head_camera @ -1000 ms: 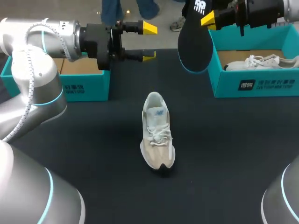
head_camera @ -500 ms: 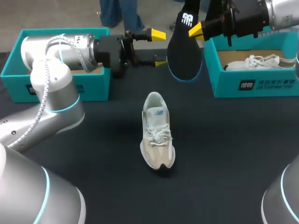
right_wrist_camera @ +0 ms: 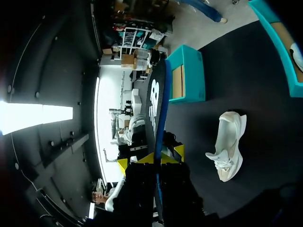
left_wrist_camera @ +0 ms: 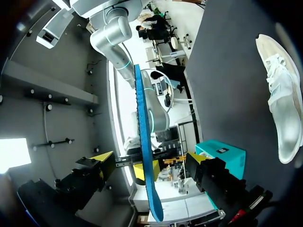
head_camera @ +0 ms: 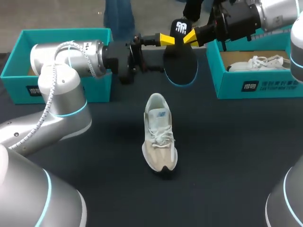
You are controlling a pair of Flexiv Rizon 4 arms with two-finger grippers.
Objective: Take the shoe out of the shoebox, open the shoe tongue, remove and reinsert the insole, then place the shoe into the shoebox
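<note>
L gripper point(head_camera: 162, 53) moved in, wide open, insole point(head_camera: 180, 66) now between its fingers. R gripper point(head_camera: 187, 38) pinches it tight. Prob. a hand-over, then back in shoe point(head_camera: 159, 137).

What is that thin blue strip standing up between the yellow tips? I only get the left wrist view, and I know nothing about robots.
Observer: It is a shoe insole that you see edge-on. The head view shows its broad black face, with a white logo near the top.
Visitor: Who is holding it up, then?
Observer: The right gripper. In its own wrist view, both yellow tips pinch the insole from two sides.
Visitor: Is the shoe on the table the only one?
Observer: No. In the head view a second shoe lies inside the shoebox on the robot's right.
</note>
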